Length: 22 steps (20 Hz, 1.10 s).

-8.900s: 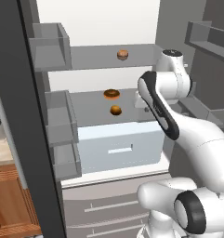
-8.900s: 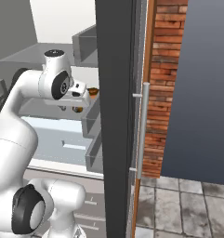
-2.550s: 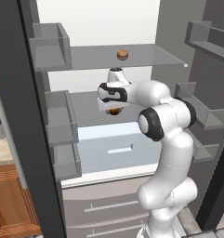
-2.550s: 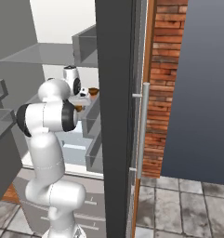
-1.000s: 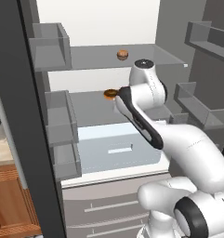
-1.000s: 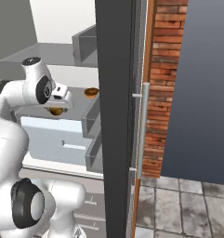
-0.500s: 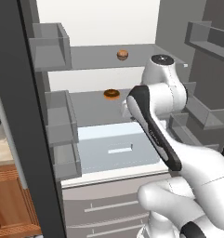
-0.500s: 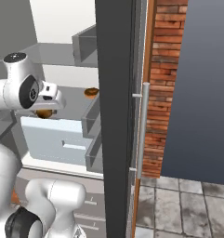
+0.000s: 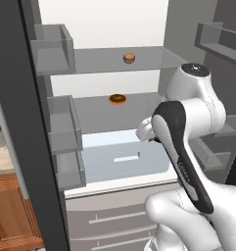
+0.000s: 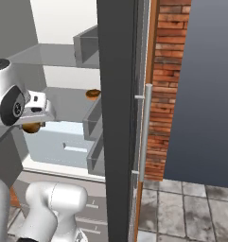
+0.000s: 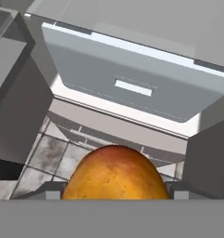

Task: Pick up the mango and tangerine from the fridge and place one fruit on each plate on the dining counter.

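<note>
Gripping the mango (image 11: 115, 173), the claw (image 11: 114, 189) hangs before the fridge (image 9: 114, 162) drawer, where a fast swing could shake the round fruit loose.

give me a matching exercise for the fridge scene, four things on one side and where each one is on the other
Things:
1. mango
2. tangerine
3. doughnut
4. white drawer

Places:
A. on the top glass shelf
B. below the lower glass shelf
C. held in the pincer
D. on the lower glass shelf

Pairs: 1-C, 2-A, 3-D, 4-B
</note>
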Motion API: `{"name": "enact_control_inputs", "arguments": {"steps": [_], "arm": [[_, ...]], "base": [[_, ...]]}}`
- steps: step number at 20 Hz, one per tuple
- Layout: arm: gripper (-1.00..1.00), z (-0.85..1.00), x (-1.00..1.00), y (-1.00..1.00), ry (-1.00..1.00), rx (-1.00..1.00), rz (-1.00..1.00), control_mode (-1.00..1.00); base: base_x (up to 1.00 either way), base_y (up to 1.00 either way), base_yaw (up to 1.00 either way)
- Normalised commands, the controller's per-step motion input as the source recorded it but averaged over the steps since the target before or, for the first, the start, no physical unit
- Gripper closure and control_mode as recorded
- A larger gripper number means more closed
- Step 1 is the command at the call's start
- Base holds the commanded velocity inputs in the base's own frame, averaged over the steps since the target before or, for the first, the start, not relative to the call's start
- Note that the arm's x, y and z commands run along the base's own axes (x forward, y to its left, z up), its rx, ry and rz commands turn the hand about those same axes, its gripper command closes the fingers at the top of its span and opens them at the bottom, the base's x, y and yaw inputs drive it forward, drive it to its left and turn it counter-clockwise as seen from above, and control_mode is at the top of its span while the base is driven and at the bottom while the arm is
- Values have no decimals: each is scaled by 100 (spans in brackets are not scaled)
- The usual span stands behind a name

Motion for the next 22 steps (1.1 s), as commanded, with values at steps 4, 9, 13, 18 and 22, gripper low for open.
{"name": "enact_control_inputs", "arguments": {"steps": [4, 9, 13, 18, 22], "arm": [[100, 2, -80, 0, -5, 0, 6, -100], [100, 23, -81, -3, -21, -3, 0, -100], [100, 26, -79, -3, -20, -3, 0, -100], [100, 11, -68, -1, -12, -1, 0, -100], [100, 0, -48, 0, -10, 0, 0, -100]], "base": [[0, 0, 0], [0, 0, 0], [0, 0, 0], [0, 0, 0], [0, 0, 0]]}}
